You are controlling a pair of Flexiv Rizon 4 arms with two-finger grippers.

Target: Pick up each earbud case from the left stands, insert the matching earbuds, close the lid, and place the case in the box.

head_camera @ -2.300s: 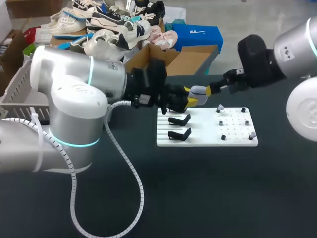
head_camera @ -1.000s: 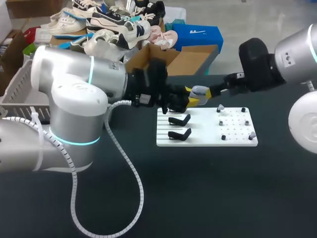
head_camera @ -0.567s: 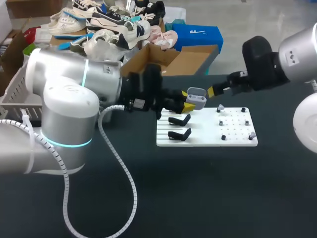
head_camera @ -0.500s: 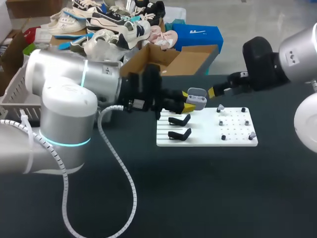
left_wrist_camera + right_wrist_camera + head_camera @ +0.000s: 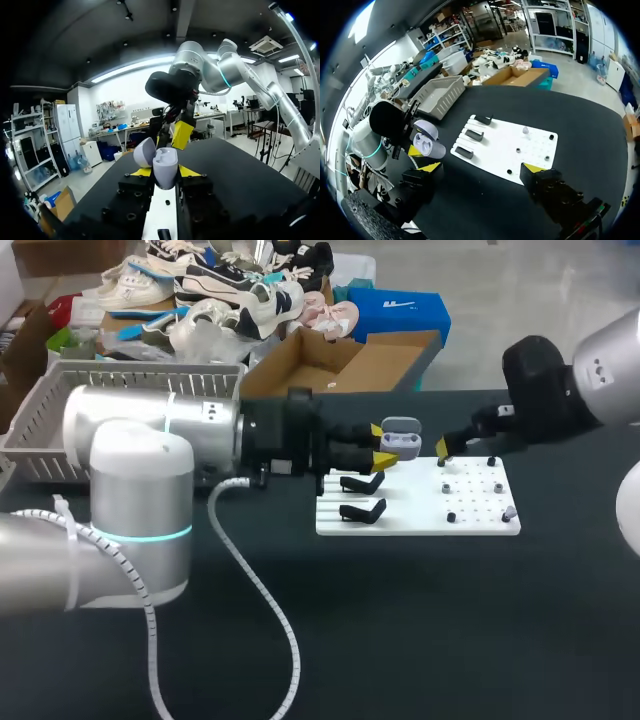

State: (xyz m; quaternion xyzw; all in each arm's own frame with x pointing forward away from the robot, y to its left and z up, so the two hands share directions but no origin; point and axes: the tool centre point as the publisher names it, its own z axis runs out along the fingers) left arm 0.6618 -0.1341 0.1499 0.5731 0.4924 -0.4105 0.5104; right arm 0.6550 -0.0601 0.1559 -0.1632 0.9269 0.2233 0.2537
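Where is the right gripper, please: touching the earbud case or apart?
Apart. The right wrist view shows a gap between the right gripper and the earbud case.

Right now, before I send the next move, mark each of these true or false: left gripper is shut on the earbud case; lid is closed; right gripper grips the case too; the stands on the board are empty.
1. The left gripper is shut on the earbud case. True.
2. The lid is closed. False: it stands open.
3. The right gripper also grips the case. False: its fingers are wide open and apart from the case.
4. The black stands on the white board carry no case. True: all three are empty in the right wrist view.
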